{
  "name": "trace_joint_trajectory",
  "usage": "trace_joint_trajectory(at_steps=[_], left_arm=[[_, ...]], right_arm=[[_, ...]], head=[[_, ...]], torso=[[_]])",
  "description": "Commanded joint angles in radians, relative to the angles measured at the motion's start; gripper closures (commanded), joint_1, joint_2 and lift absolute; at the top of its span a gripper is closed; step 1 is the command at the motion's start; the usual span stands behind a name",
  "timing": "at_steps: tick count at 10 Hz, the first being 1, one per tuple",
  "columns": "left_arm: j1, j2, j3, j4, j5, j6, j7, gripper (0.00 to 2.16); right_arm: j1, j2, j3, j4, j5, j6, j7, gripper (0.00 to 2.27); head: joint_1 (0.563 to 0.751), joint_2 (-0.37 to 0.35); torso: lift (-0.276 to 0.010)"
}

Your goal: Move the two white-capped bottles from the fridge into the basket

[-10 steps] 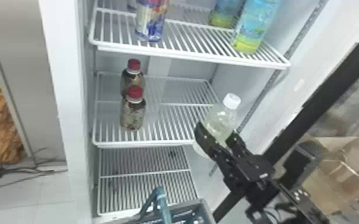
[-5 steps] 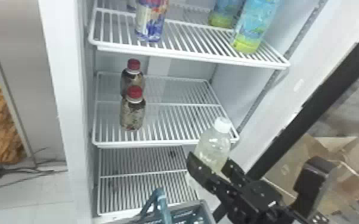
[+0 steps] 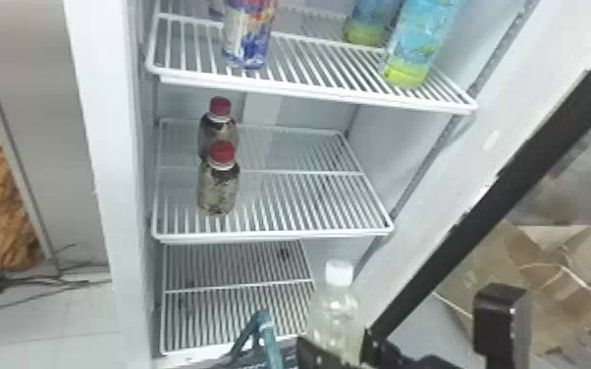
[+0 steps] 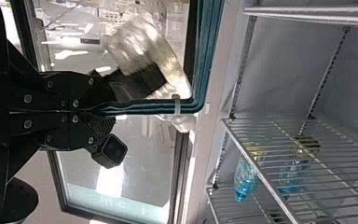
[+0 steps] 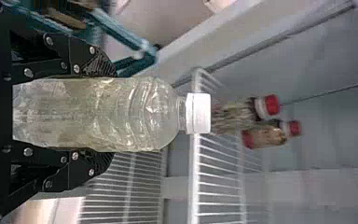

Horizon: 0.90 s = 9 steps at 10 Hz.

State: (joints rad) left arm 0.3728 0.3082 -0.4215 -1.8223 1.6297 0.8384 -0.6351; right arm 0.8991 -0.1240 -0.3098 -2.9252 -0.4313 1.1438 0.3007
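One white-capped bottle (image 5: 98, 114) is off the shelves, upright and gripped between the fingers of the right gripper (image 5: 106, 114), near the basket (image 3: 287, 351); lowering it in and letting go remain. The left gripper (image 4: 109, 110) is closed on the basket's handle (image 3: 271, 341). The basket's inside is hard to make out, so this may be either the first or the last of the pair. Red-capped bottles (image 3: 218, 191) stand on the fridge shelf (image 3: 280, 235).

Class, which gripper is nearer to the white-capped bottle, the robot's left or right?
Right: the right gripper holds the bottle between its fingers; the left gripper is off it, clamped on the basket handle.
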Motion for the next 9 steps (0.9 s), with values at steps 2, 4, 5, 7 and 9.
trace_joint_trajectory(at_steps=[2,4,5,7,9], left_arm=[[-0.005,0.0,-0.003,0.002,-0.001,0.001,0.0,1.12],[-0.005,0.0,-0.005,0.002,0.001,0.001,0.0,1.12],[-0.005,0.0,-0.005,0.002,0.001,0.001,0.0,1.12],[-0.002,0.0,-0.005,0.002,0.001,0.001,0.0,1.12],[-0.002,0.0,-0.005,0.002,0.003,-0.002,0.0,1.12]], right_arm=[[-0.008,0.004,-0.005,-0.011,-0.005,0.154,-0.005,0.72],[-0.028,0.001,-0.009,-0.004,-0.009,0.258,-0.017,0.72],[-0.035,0.0,-0.009,0.001,-0.003,0.292,-0.018,0.72],[-0.04,0.0,-0.013,0.003,0.009,0.302,-0.018,0.61],[-0.05,-0.002,-0.013,0.008,0.021,0.292,-0.018,0.48]], head=[[0.695,-0.35],[0.695,-0.35],[0.695,-0.35],[0.695,-0.35],[0.695,-0.35]], torso=[[-0.26],[-0.26],[-0.26],[-0.26],[-0.26]])
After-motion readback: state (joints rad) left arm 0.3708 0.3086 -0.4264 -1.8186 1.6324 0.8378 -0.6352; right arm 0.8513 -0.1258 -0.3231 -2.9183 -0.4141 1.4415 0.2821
